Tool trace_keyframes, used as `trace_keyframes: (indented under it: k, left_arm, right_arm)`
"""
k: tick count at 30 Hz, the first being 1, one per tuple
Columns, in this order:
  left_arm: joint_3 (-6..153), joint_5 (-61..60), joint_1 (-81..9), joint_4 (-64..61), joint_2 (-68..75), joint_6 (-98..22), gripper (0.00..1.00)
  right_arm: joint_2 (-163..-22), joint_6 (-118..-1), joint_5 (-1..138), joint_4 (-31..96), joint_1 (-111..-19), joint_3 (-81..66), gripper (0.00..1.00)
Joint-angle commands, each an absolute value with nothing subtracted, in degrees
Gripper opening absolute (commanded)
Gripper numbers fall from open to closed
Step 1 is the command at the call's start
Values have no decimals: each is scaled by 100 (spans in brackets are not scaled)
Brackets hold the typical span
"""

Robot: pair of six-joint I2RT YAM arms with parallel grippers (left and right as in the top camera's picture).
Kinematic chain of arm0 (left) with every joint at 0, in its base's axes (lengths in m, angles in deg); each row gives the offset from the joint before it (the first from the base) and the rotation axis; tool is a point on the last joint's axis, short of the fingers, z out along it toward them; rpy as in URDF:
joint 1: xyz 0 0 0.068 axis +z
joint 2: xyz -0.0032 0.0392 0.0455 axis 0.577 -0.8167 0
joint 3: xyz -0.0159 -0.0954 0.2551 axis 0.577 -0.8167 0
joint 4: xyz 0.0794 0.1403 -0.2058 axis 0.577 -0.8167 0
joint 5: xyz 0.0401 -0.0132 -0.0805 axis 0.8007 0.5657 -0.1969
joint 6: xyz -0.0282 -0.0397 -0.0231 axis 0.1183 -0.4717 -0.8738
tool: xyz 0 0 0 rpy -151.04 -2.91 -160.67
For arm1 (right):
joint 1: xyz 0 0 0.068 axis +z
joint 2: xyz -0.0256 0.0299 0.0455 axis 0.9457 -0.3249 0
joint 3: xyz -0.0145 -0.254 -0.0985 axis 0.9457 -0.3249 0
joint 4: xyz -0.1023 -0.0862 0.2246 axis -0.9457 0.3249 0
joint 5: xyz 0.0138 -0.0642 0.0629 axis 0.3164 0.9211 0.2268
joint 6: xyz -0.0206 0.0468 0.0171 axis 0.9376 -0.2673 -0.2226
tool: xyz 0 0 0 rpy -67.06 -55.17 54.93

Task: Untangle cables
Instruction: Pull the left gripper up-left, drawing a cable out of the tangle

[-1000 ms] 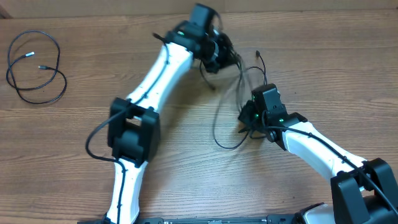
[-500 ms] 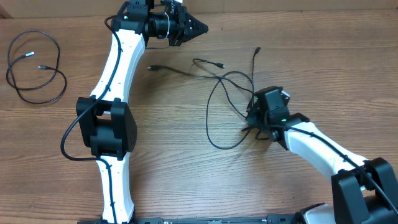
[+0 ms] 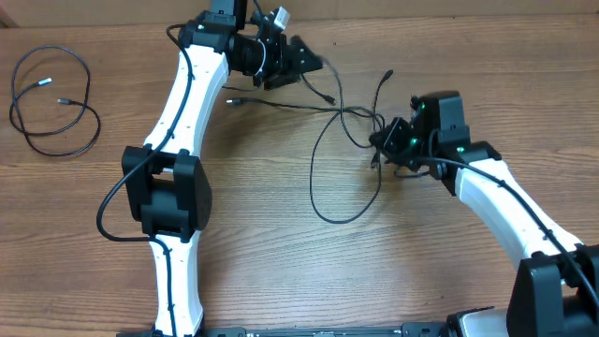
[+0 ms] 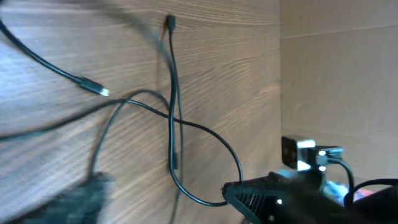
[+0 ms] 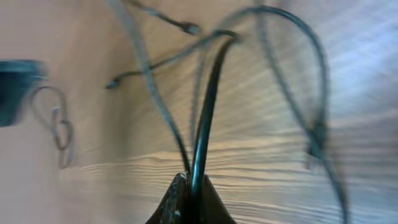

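Note:
Two tangled black cables (image 3: 323, 173) loop across the middle of the table, with plug ends at the far side. A third cable (image 3: 51, 98) lies coiled alone at the far left. My left gripper (image 3: 312, 64) hovers open over the tangle's far end. In the left wrist view its fingers (image 4: 264, 199) stand wide apart, the left gripper (image 4: 168, 205) holding nothing, with a cable loop (image 4: 173, 118) on the wood below. My right gripper (image 3: 381, 145) is shut on a cable strand at the tangle's right side. The right wrist view shows the right gripper (image 5: 190, 196) pinching that cable (image 5: 208, 112).
The wooden table (image 3: 281, 262) runs to a far edge just behind my left gripper, where a cardboard-coloured wall (image 4: 336, 74) rises. My left arm (image 3: 168, 187) stretches across the left middle of the table. My right arm (image 3: 505, 211) comes in from the lower right.
My left gripper has opened and shifted slightly left and farther away over the tangle. My right gripper has carried its cable strand toward the far side, pulling the loops taller.

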State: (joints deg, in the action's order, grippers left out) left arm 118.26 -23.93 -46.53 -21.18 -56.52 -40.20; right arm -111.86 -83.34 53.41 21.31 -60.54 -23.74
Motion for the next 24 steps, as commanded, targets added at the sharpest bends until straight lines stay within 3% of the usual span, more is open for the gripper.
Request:
trace_keyframes:
  k: [1, 7, 11, 24]
  left_arm:
    - [11923, -2692, -4684, -2131, -5456, -4199, 100]
    - [11912, -2889, -4806, -2170, -5456, -5368, 100]
    - [11912, -2801, -4950, -2526, -5458, -6374, 100]
    - [11778, -1820, -5254, -2730, -5473, -8452, 100]
  right_arm:
    - [-11182, -8362, 5053, 2133, -6071, -1974, 4]
    - [-11182, -8529, 5081, 2022, -6060, -1689, 4]
    - [-11182, -9372, 5075, 1766, -6058, -1689, 4]
    - [-11182, -10209, 4128, 638, -6056, -1689, 4]
